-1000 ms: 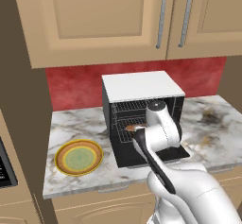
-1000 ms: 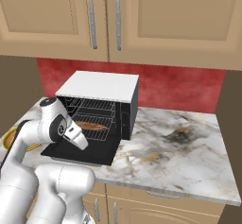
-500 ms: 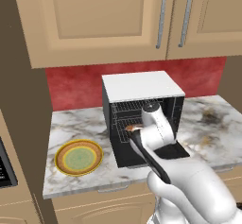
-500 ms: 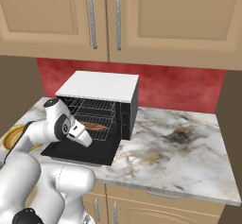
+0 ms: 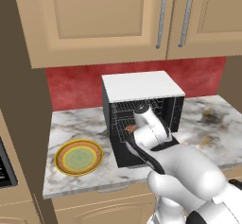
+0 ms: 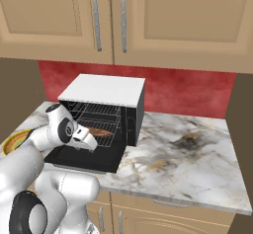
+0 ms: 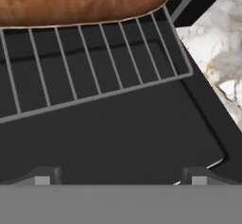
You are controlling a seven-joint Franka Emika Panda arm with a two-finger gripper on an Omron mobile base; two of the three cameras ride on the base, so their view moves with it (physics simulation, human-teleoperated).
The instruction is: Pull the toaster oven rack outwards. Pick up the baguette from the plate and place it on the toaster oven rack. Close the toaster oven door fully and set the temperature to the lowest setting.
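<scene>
a: jaws stand wide apart and hold nothing; the gripper (image 7: 120, 176) hangs over the lowered toaster oven door (image 7: 123, 138), tips pointing down at its dark inner face

b: and the baguette (image 7: 80, 1)?

a: it lies on the toaster oven rack (image 7: 94, 67), beyond the jaws, toward the cavity of the toaster oven (image 5: 142, 83). the plate (image 5: 78, 157) sits bare on the counter (image 6: 183, 164), off to the side of the oven

b: so the placing looks done, and the step in hand is the door

a: i judge so. the next move calls for getting the jaws under or behind the door's free edge and swinging it up until shut. the pulled-out rack may need to slide in first, or the door could catch on it. the temperature setting comes after
</scene>
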